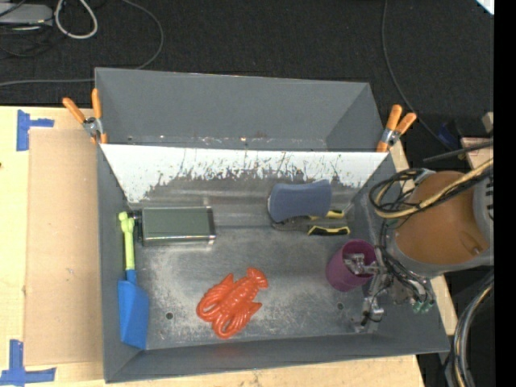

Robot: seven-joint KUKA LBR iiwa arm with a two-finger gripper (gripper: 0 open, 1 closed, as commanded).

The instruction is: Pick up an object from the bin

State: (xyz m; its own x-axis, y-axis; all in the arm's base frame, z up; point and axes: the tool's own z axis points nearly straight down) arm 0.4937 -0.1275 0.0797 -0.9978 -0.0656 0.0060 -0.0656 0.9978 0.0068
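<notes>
Evidently the nearest candidate, a purple cup [348,269], lies by the right side of the bin [234,107], apparently tipped, with its rim up and right toward the arm; its long axis seems to run lower left to upper right. The tool [369,313] hangs just beside it; whether open or closed cannot be told. An orange lobster toy [232,301] lies well apart, leaving room to approach.

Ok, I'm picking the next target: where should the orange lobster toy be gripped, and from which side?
Probably its narrow middle, from straight above. The orange lobster toy lies flat and diagonal on bare bin floor with nothing touching it, so the end effector could straddle its width there.
</notes>
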